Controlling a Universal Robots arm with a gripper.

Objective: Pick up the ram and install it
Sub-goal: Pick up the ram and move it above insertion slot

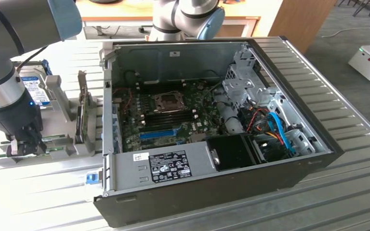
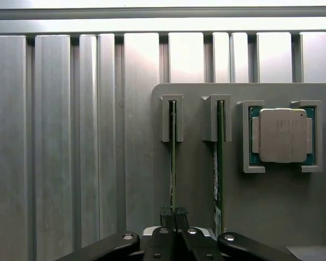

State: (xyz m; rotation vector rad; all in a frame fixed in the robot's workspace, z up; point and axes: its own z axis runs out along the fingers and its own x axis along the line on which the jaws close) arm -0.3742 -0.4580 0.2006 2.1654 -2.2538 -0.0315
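The black tool (image 2: 174,213) looks pinched shut on the thin green ram (image 2: 173,155). The ram stands on edge in a flat gray holder (image 2: 195,176) on the ridged metal desk (image 2: 60,136).

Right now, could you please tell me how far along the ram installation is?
Done: the tool sits at the holder, shut on the ram. In hand: that stick, standing in its holder slot. Left: lifting it out and installing it on the motherboard.

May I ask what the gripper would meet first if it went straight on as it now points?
The ram, whose edge the gripper is shut on; behind it, probably the grey holder, though depth is unclear.
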